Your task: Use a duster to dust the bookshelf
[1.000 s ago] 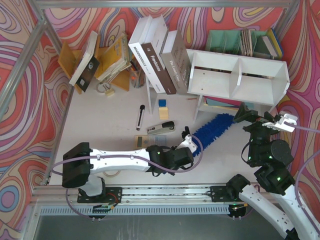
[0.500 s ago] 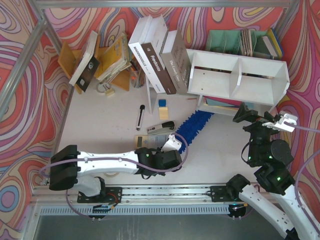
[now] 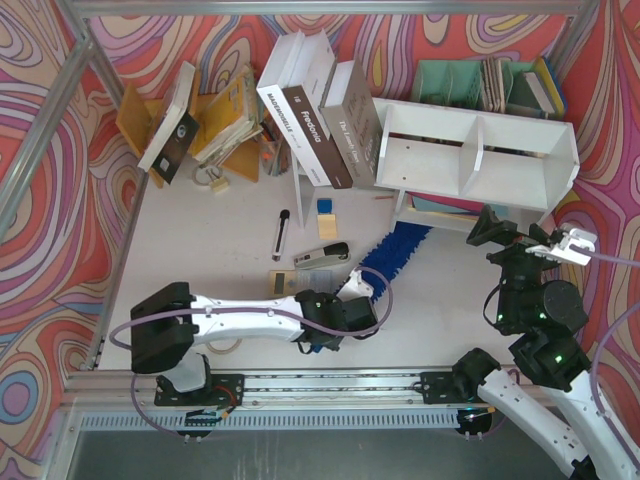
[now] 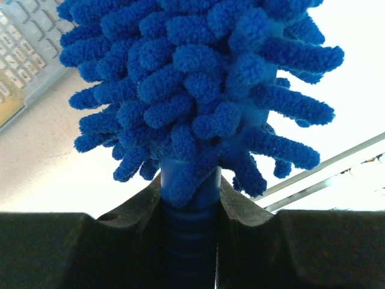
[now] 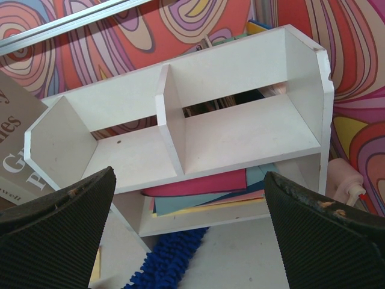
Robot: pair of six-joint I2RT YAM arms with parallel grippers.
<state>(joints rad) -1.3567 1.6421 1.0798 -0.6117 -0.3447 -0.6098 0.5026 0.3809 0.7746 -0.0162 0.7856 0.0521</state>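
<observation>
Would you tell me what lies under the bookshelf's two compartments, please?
A flat stack of pink, teal and yellow sheets lies under the bookshelf; the duster ends just in front. The shelf covers how far back the stack goes.

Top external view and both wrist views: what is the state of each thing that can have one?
duster, held by its handle, head near the bookshelf's legs.
bookshelf, upright, both compartments empty.
left gripper, shut on the duster.
right gripper, open, holding nothing, facing the bookshelf.
books, tilted beside the bookshelf.
</observation>
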